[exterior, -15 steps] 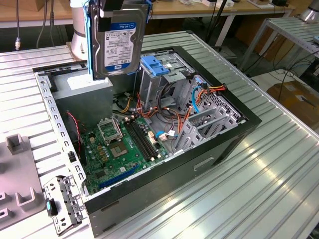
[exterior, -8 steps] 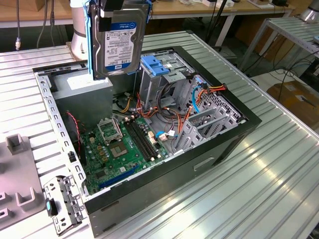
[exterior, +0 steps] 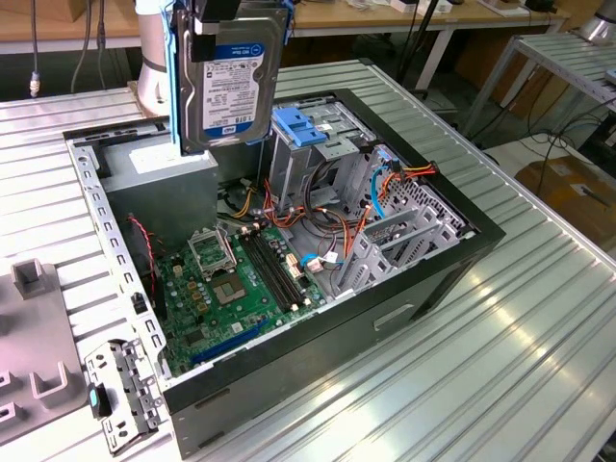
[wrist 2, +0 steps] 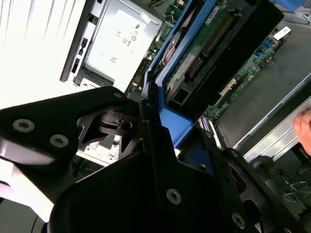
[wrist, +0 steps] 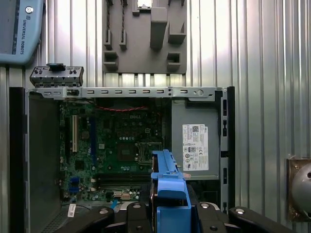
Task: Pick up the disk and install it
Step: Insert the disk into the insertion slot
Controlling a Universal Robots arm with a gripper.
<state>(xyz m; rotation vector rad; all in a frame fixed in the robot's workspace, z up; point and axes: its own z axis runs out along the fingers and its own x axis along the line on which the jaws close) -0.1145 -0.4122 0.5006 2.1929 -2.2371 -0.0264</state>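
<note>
**Disk in grip, aloft over open case**

Fingers (wrist 2: 154, 141): closed onto the broad faces of the flat silver-grey hard disk w/ white label (exterior: 231, 82). No gap seen betw. finger & disk in the second wrist view. Disk hangs upright, label toward the exterior camera, not seated anywhere. It sits above the big grey power-supply box w/ white sticker (exterior: 159, 178). In the first wrist view the disk is edge-on, over the line where that box meets the green motherboard (wrist: 121, 145).

Step in hand (my judgement): carry phase. Pickup done, install not yet.

To do it well:
- Hold the disk square, no swing.
- Grip is on the disk's broad faces, so slow moves only.
- Mind the orange/red cable bundle (exterior: 318, 226).
- Mind the light-blue ribbed plastic latch (exterior: 298, 125) atop the grey metal drive cage (exterior: 332, 159), just beside the disk on the exterior view's right.
- A tilted rail would likely jam or scrape, so parallel alignment matters more than speed.

Surface: open black desktop computer case (exterior: 433, 269) lies on its side on the ribbed aluminium desk (exterior: 520, 366). On the exterior view's left are a grey moulded fixture plate (exterior: 29, 366) and a small perforated metal bracket (exterior: 120, 395) near the case corner.

Room: wooden-topped benches (exterior: 385, 14) behind, and a brown cardboard box (exterior: 577, 192) on the floor at the exterior view's right.
</note>
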